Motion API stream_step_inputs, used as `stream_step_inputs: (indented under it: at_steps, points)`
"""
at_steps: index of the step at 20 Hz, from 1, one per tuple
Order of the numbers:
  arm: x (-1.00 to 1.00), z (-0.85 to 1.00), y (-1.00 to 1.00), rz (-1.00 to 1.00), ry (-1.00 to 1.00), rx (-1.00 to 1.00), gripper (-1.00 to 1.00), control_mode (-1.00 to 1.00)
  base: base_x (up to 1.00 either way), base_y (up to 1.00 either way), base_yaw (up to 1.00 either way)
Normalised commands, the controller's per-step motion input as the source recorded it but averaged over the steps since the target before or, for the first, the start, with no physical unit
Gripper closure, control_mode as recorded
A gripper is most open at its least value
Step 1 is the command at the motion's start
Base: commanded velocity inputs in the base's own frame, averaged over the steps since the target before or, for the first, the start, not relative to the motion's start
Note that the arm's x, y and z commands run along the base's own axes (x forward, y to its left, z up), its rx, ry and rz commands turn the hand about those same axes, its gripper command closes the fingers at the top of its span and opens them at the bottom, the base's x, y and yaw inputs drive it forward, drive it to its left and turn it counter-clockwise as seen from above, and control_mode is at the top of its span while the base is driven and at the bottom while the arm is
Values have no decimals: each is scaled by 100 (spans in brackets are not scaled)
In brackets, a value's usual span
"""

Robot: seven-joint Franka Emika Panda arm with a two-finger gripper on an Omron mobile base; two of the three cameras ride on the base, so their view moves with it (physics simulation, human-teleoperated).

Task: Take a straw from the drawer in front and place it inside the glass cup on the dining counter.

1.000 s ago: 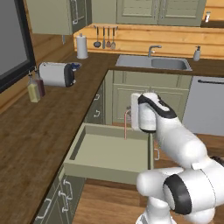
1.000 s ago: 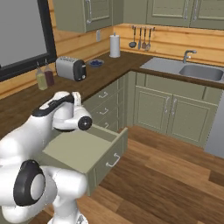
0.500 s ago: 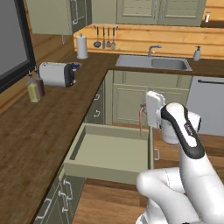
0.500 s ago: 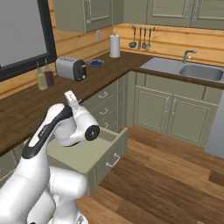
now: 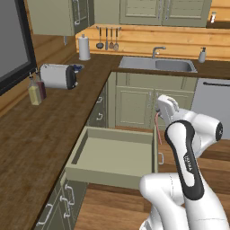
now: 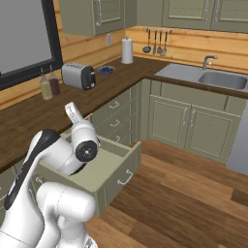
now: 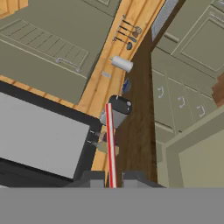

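My gripper (image 7: 112, 178) is shut on the straw (image 7: 110, 142), a thin reddish-pink stick that runs up from between the two dark fingertips in the hand view. In the left base view the gripper (image 5: 159, 112) hangs past the right edge of the open drawer (image 5: 112, 155), and the straw (image 5: 158, 128) points down from it. The sage-green drawer (image 6: 114, 167) stands pulled out, its pale inside bare. From the right base view, the hand (image 6: 73, 112) is raised above the drawer's back left. The glass cup and the dining counter are out of view.
A dark wood counter (image 5: 31, 143) runs along the left with a toaster (image 5: 57, 76), two bottles (image 5: 36, 90) and a paper towel roll (image 5: 84, 47). The sink (image 5: 155, 65) is at the back. Wood floor (image 6: 184, 193) lies open to the right.
The arm has swung right and folded up, carrying the straw from over the drawer to past its right edge. The drawer stays open.
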Motion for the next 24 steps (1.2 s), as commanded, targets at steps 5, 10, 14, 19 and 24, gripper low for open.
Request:
stream_step_inputs:
  at_steps: [5, 10, 14, 19, 24]
  points:
    - [0, -20, 0, -6, 0, 1, 100, -100, 0, 0, 0]
    - [0, -46, 0, -1, 0, 0, 100, -100, 0, 0, 0]
    - [0, -44, 4, -4, 0, -4, 100, -100, 0, 0, 0]
    - [0, 0, 0, 0, 0, 0, 100, 100, -18, -5, -6]
    - [0, 0, 0, 0, 0, 0, 100, 100, -51, -36, -36]
